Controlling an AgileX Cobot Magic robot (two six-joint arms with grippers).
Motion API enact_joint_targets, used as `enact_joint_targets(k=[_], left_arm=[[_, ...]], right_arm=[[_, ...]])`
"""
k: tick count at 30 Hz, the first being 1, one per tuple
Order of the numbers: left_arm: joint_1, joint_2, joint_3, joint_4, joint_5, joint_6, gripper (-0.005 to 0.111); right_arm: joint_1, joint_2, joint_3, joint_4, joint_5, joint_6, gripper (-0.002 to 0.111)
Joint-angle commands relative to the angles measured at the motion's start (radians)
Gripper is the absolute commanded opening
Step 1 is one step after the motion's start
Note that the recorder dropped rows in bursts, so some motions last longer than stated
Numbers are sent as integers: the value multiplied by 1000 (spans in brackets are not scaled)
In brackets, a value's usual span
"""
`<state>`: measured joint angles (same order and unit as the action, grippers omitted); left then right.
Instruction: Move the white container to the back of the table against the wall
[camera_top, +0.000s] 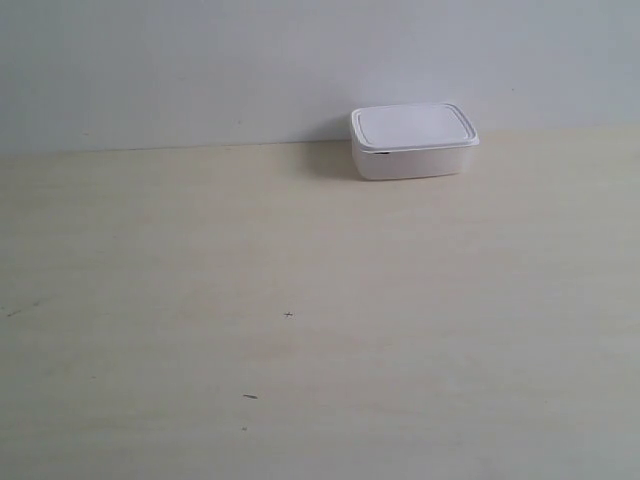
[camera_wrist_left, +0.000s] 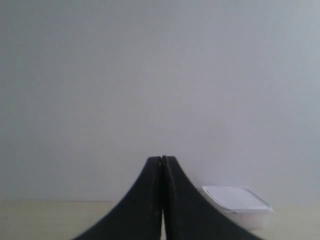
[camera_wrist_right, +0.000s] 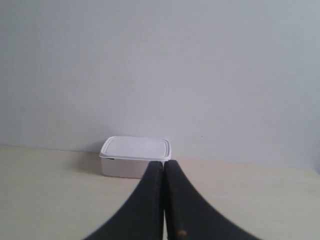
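The white container (camera_top: 414, 141) stands lidded at the back of the table (camera_top: 300, 300), right at the foot of the wall (camera_top: 200, 60). Neither arm shows in the exterior view. My left gripper (camera_wrist_left: 161, 159) is shut with nothing in it; the container (camera_wrist_left: 240, 204) lies well beyond it, off to one side. My right gripper (camera_wrist_right: 163, 162) is also shut and empty, and the container (camera_wrist_right: 134, 156) sits some way ahead of its black fingers (camera_wrist_right: 182, 210), apart from them.
A few tiny dark specks (camera_top: 288, 315) mark the pale wood surface in the middle and near front. The wall runs along the whole back edge of the table.
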<state>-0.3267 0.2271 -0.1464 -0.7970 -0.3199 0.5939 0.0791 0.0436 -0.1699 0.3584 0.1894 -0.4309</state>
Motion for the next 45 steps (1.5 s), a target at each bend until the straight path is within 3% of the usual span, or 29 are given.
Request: enact_joint_targets(k=[1, 4, 10, 12, 13, 16, 19, 20, 31, 45], left_arm=[[96, -73, 7, -6, 0, 3, 0], [129, -118, 7, -6, 0, 3, 0], [129, -121, 7, -5, 1, 3, 0], [129, -121, 15, -2, 57, 3, 0], [129, -121, 31, 28, 106, 3, 0], [129, -121, 101, 379, 167, 3, 0], [129, -121, 146, 365, 169, 3, 0], [129, -121, 146, 365, 252, 3, 0], [129, -121, 146, 399, 635, 3, 0], [129, -121, 146, 391, 665, 3, 0]], right_arm=[[-6, -44, 82, -22, -4, -2, 0], [-6, -44, 136, -22, -4, -2, 0], [-6, -44, 170, -18, -11, -2, 0], [-6, -44, 170, -18, -28, -2, 0], [-6, -44, 170, -18, -34, -2, 0], [-6, -44, 170, 1, -36, -2, 0], [-6, -44, 170, 1, -36, -2, 0], [-6, -44, 170, 1, -36, -2, 0], [-6, -44, 170, 1, -36, -2, 0], [-6, -44, 170, 1, -36, -2, 0]])
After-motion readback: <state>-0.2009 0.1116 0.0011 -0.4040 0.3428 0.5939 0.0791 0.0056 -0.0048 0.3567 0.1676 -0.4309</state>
